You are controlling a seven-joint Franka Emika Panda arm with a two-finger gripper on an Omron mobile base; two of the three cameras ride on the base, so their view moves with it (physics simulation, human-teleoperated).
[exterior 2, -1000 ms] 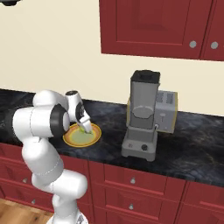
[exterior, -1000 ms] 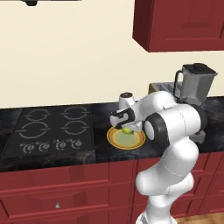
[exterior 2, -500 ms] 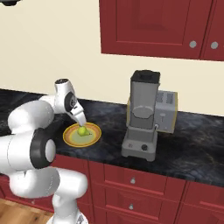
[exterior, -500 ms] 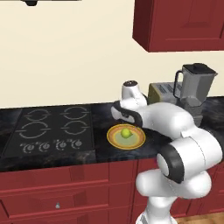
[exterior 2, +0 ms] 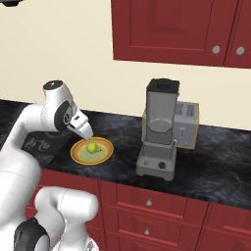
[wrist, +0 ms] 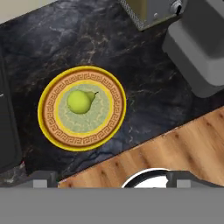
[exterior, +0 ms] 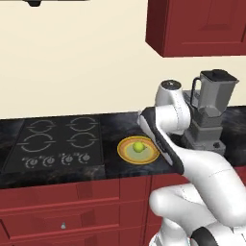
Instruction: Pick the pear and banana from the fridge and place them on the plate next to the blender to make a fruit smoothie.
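The dark counter (exterior: 115, 132) carries the blender (exterior 2: 159, 130) with the plate (wrist: 50, 127) just beside it; on the plate's middle lies the pear (wrist: 81, 101) (yellow-green here), so half the job looks done; the gripper (wrist: 111, 179) hangs above, jaws wide and empty; the banana is yet to be fetched.

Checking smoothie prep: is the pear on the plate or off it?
On it: the pear lies at the centre of the plate, alone, nothing gripping it.
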